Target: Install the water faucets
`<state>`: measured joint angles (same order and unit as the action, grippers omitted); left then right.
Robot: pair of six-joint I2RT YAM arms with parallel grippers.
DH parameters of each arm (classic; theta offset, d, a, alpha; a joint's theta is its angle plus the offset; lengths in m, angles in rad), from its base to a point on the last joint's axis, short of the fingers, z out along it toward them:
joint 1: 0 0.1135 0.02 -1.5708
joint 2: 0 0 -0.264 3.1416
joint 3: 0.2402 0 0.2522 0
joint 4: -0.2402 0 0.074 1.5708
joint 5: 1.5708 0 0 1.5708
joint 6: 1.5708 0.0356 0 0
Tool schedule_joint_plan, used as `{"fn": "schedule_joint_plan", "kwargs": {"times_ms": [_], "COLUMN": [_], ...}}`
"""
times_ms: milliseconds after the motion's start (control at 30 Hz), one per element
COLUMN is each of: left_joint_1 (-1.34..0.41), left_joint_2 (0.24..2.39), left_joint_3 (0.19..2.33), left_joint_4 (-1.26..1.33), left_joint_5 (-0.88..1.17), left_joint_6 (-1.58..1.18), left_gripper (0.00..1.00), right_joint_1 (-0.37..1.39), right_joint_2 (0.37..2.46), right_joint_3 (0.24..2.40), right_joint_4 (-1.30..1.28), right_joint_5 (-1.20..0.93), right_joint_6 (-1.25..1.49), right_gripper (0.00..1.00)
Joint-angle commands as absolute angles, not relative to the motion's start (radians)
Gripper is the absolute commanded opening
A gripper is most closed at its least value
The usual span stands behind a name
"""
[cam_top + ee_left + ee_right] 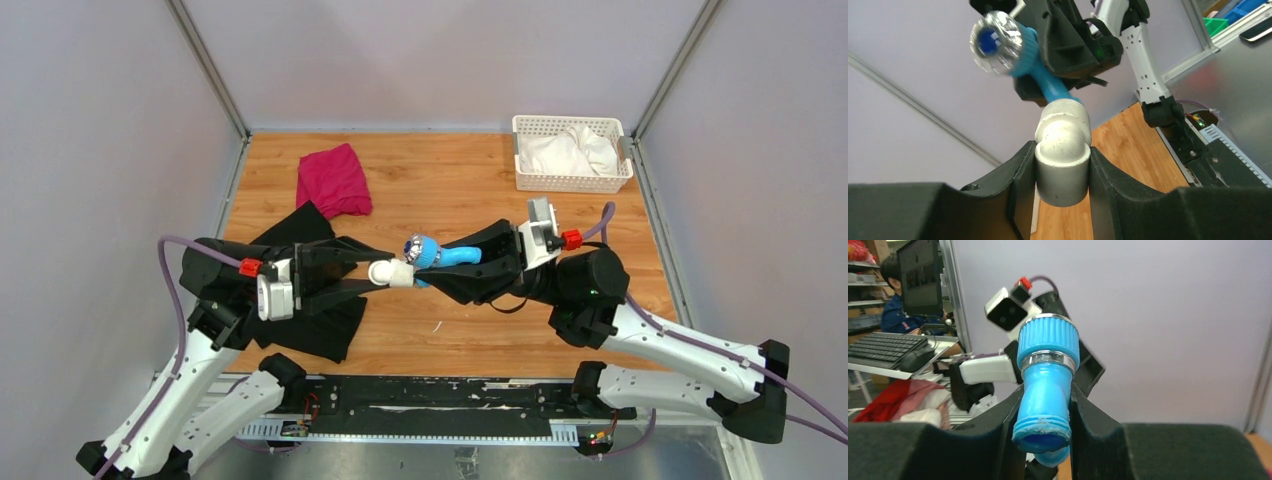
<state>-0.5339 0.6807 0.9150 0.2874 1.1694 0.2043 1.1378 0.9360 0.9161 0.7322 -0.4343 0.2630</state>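
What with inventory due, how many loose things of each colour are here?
Blue: 1, tap
White: 3, pipe fitting, basket, cloth bundle
Pink: 1, pink cloth
Black: 1, black cloth
Total: 6

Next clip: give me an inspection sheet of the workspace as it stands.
Surface: wooden table.
Job's things: blue faucet held above the table, its stem meeting the white elbow fitting; how far it is seated cannot be told.
Clutter: magenta cloth and black cloth at left; white basket holding white cloth, far right.
Grippers: left gripper shut on the fitting; right gripper shut on the faucet.
Cables: purple cable on left arm and on right arm.
Surroundings: grey walls.
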Motion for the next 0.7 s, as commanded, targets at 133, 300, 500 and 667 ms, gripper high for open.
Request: {"fn": "schedule_joint_plan", "kwargs": {"times_ms": [133, 300, 500, 667], "left_joint_1": [-0.538, -0.538, -0.538, -0.545], "left_joint_2": [0.665, 0.684, 0.876, 1.208], "left_joint_3": [0.859, 0.83, 0.924, 1.06], "left_joint_4": [0.315, 0.189, -0.159, -0.47], "left_joint_5": [0.872, 0.582, 0.182, 0.015], "left_joint_6": [0.259, 0.076, -0.237, -0.397], "left_gripper": [0.0, 0.0, 0.0, 0.0], "right_joint_1": [1.148, 1.121, 0.95, 0.762], "right_joint_2": [0.92, 0.82, 0.738, 0.706], "right_joint_3": [0.805, 0.795, 0.763, 0.711], "right_joint_4": [0.605, 0.284, -0.078, -0.184], "right_joint_5": [-0.227, 0.143, 0.312, 0.249], "right_joint_6": [0.328, 0.245, 0.31, 0.408], "right_gripper": [0.0, 0.0, 0.0, 0.0]}}
